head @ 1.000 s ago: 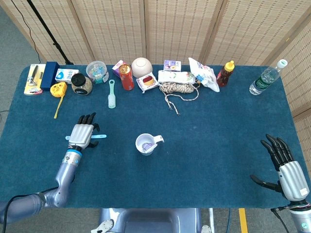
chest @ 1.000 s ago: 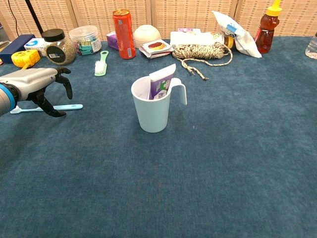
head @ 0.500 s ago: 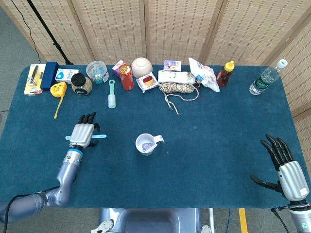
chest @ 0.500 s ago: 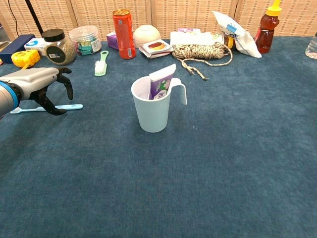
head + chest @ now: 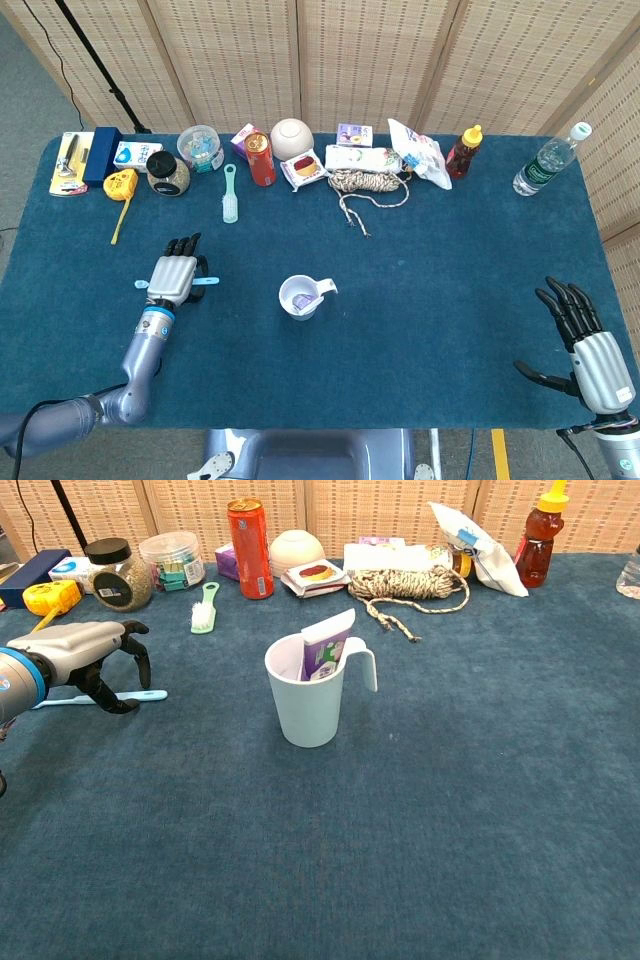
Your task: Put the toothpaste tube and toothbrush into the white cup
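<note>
Blue table (image 5: pixel 450 810): white cup (image 5: pixel 308 708) holds toothpaste tube (image 5: pixel 325 648) upright.

A white cup (image 5: pixel 300 297) stands near the middle of the blue table (image 5: pixel 420 300), its handle pointing right; a purple-and-white toothpaste tube (image 5: pixel 304 297) sits inside it. To the cup's left the left hand (image 5: pixel 174 277) hovers palm down over a light-blue toothbrush (image 5: pixel 205 282), whose ends show on either side of it; whether the fingers touch the brush cannot be told. The right hand (image 5: pixel 588 352) is at the table's near right corner, fingers spread, holding nothing. Along the far edge lie a red can (image 5: pixel 260 158), a rope coil (image 5: pixel 368 184), a sauce bottle (image 5: pixel 463 151) and a water bottle (image 5: pixel 547 160).
</note>
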Motion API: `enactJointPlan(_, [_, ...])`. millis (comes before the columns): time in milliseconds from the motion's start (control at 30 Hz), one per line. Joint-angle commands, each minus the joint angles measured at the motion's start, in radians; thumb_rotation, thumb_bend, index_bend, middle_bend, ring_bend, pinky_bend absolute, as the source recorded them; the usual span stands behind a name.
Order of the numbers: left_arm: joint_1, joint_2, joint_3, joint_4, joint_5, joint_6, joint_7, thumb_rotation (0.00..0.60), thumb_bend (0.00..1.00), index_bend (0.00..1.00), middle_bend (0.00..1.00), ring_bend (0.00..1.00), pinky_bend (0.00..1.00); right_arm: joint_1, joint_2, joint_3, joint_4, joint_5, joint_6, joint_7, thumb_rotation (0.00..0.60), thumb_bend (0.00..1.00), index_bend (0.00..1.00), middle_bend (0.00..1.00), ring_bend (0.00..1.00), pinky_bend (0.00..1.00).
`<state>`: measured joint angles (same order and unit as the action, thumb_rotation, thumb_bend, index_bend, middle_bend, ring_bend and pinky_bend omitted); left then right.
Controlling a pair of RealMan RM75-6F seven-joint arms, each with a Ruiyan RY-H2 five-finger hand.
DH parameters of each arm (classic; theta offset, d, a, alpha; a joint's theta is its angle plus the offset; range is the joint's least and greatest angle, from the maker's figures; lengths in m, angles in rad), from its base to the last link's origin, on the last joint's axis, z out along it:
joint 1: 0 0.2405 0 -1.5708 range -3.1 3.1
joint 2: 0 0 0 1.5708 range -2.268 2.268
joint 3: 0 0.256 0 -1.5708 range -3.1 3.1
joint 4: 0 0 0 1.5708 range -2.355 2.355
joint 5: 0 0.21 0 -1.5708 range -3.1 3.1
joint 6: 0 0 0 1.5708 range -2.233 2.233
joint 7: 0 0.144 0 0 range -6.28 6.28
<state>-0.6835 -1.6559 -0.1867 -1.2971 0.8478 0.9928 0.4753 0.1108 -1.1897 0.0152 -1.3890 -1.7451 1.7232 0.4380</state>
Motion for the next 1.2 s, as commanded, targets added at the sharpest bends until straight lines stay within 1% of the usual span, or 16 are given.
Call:
enactJointPlan(33, [-0.003, -0.004, -0.002, 0.004, -0.009, -0.004, 0.007, 0.6, 0.35, 0.47, 0.0, 0.0, 0.0, 0.0, 0.0, 0.0, 0.0, 0.0, 0.0, 0.0, 0.6, 0.0, 0.0, 0.0, 0.0, 0.0])
enactJointPlan(300, [-0.008, -0.011, -0.004, 0.009, -0.017, -0.003, 0.021, 0.6, 0.35, 0.47, 0.0, 0.0, 0.0, 0.001, 0.001, 0.001, 0.001, 0.002, -0.001, 0.005, 0.6, 0.0, 0.0, 0.0, 0.0, 0.0])
enactJointPlan(467, [-0.009, -0.018, -0.001, 0.012, -0.022, -0.003, 0.029, 0.6, 0.36, 0.51, 0.0, 0.0, 0.0, 0.0, 0.001, 0.0, 0.001, 0.001, 0.001, 0.007, 0.6, 0.0, 0.0, 0.0, 0.0, 0.0])
enactJointPlan(633, [-0.009, -0.024, -0.001, 0.016, -0.023, 0.001, 0.034, 0.6, 0.4, 0.55, 0.0, 0.0, 0.0, 0.001, 0.001, 0.0, 0.001, 0.001, 0.0, 0.007, 0.6, 0.0, 0.0, 0.0, 0.0, 0.0])
enactJointPlan(800, [-0.006, -0.015, -0.002, 0.007, -0.014, 0.013, 0.033, 0.6, 0.41, 0.56, 0.0, 0.0, 0.0, 0.001, 0.001, 0.0, 0.001, 0.0, 0.0, 0.009, 0.6, 0.0, 0.0, 0.0, 0.0, 0.0])
enactJointPlan(1067, [0.003, 0.011, -0.005, -0.031, 0.005, 0.026, 0.02, 0.6, 0.41, 0.56, 0.0, 0.0, 0.0, 0.001, 0.002, -0.002, -0.001, -0.003, 0.002, 0.008, 0.6, 0.0, 0.0, 0.0, 0.0, 0.0])
enactJointPlan(1200, [0.011, 0.042, -0.016, -0.087, 0.03, 0.038, -0.011, 0.6, 0.41, 0.56, 0.0, 0.0, 0.0, 0.001, 0.002, -0.001, -0.001, -0.001, 0.001, 0.009, 0.6, 0.0, 0.0, 0.0, 0.0, 0.0])
